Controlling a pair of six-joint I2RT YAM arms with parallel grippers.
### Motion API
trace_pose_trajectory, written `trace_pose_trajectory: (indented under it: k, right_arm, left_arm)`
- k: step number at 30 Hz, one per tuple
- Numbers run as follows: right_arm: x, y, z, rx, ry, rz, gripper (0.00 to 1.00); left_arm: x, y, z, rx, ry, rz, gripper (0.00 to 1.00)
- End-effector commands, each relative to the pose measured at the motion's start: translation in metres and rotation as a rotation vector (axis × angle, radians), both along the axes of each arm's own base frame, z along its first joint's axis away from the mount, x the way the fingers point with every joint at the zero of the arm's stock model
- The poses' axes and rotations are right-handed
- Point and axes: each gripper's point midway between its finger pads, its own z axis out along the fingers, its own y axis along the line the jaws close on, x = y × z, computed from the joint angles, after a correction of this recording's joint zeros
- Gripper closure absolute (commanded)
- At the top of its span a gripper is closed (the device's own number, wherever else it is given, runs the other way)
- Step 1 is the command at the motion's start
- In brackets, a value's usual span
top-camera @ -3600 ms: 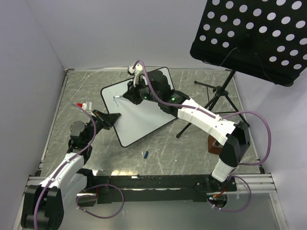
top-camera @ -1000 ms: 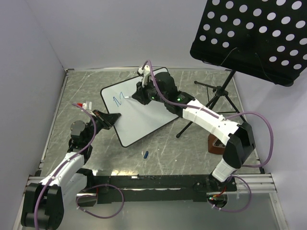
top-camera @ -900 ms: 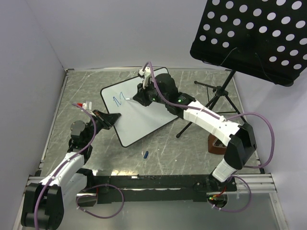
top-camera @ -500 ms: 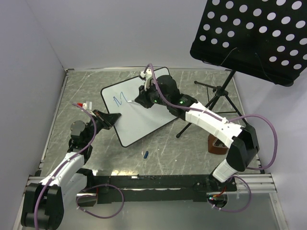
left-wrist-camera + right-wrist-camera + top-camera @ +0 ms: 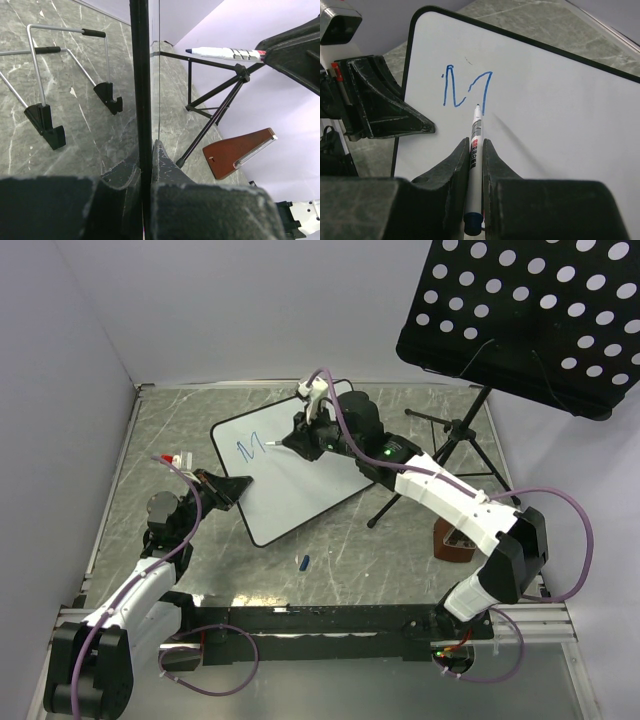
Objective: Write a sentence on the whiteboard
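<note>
**A:** Where is the whiteboard (image 5: 295, 485)?

**B:** It is held up above the grey marbled counter (image 5: 400, 550), toward the far left, turned at an angle. My left gripper (image 5: 146, 162) is clamped on the black rim of its near-left edge.

**A:** And the other arm?

**B:** My right gripper (image 5: 474, 150) is closed tight on a white marker (image 5: 476, 125). The tip sits over the board's upper left part, just beside the right stroke of a blue M (image 5: 465, 90). I cannot tell whether it touches the surface.

**A:** How much of the sentence is there?

**B:** Only that M. A small blue cap (image 5: 303, 562) lies on the counter near the board's near corner. A black perforated music stand (image 5: 530, 320) rises at the far right.
</note>
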Motion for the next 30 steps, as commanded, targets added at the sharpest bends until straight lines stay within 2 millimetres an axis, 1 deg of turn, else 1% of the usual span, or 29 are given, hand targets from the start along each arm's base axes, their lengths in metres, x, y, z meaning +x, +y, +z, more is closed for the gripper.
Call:
trace_pose_trajectory:
  k: [1, 4, 12, 21, 27, 30]
  right_arm:
    - [0.008, -0.005, 0.030, 0.048, -0.075, -0.015, 1.00]
    - [0.010, -0.004, 0.028, 0.032, -0.091, -0.003, 1.00]
    - [0.016, 0.002, 0.012, 0.014, -0.060, 0.006, 1.00]
    - [0.020, 0.010, 0.006, 0.009, -0.036, 0.013, 1.00]
    - [0.025, 0.013, 0.006, 0.008, -0.037, 0.009, 1.00]
    - [0.030, 0.012, 0.009, 0.010, -0.045, -0.008, 1.00]
  left_arm:
    - [-0.005, -0.007, 0.012, 0.071, -0.111, -0.055, 0.99]
    - [-0.005, -0.007, 0.011, 0.078, -0.109, -0.055, 0.99]
    - [-0.005, -0.007, 0.011, 0.076, -0.109, -0.058, 0.99]
    - [-0.005, -0.008, 0.011, 0.076, -0.113, -0.067, 0.99]
    - [-0.005, -0.009, 0.010, 0.081, -0.112, -0.073, 0.99]
    - [-0.006, -0.010, 0.010, 0.080, -0.113, -0.076, 0.99]
